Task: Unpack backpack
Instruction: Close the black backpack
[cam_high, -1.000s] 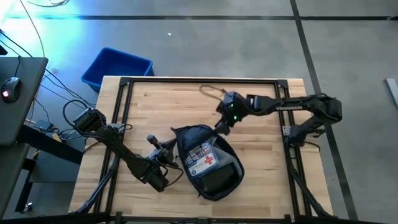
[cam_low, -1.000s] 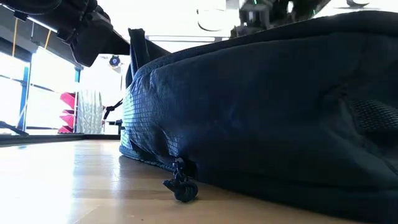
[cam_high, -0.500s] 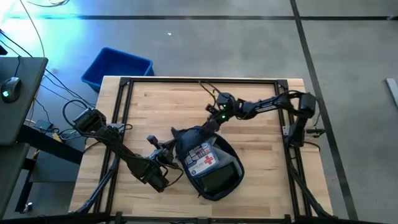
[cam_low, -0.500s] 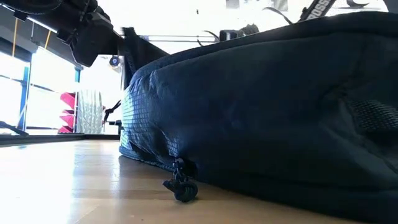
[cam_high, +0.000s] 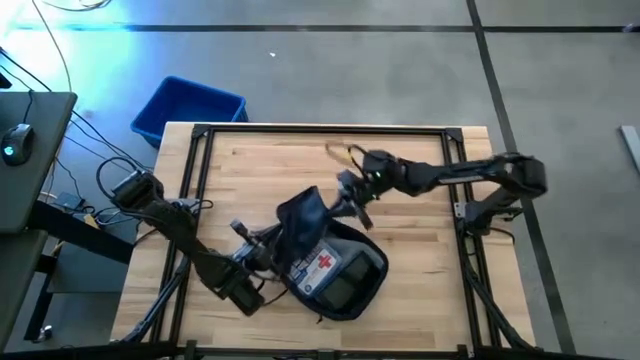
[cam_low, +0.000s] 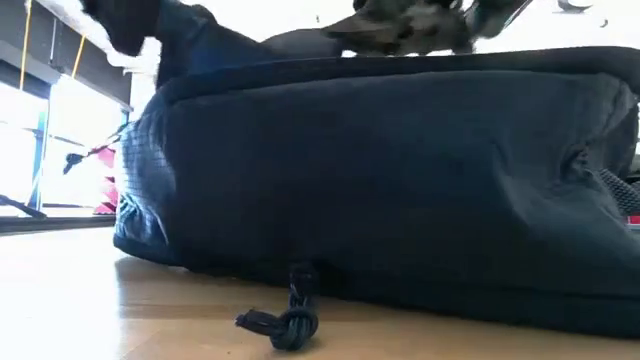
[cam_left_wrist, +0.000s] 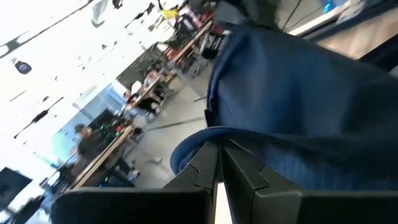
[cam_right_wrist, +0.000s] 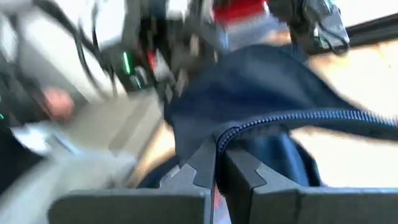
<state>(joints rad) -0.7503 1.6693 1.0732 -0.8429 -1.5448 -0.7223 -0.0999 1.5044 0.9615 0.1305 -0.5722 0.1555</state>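
Wooden surface (cam_high: 250, 170) carries the backpack (cam_high: 335, 275). Both claws are pinched on its fabric — the left claw (cam_left_wrist: 219, 163) on its edge, the right claw (cam_right_wrist: 219, 155) at the zipper (cam_right_wrist: 292, 117) of the raised flap (cam_high: 305, 212).

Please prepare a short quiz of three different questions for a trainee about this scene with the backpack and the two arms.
1. True or false: the right gripper is shut on the zipper edge of the backpack.
2. Multiple choice: where is the blue bin? A) on the table B) on the floor beyond the table's far left corner C) inside the backpack
3. Fill in: the left gripper is shut on the backpack's ____.

Key: 1 true; 2 B; 3 fabric.
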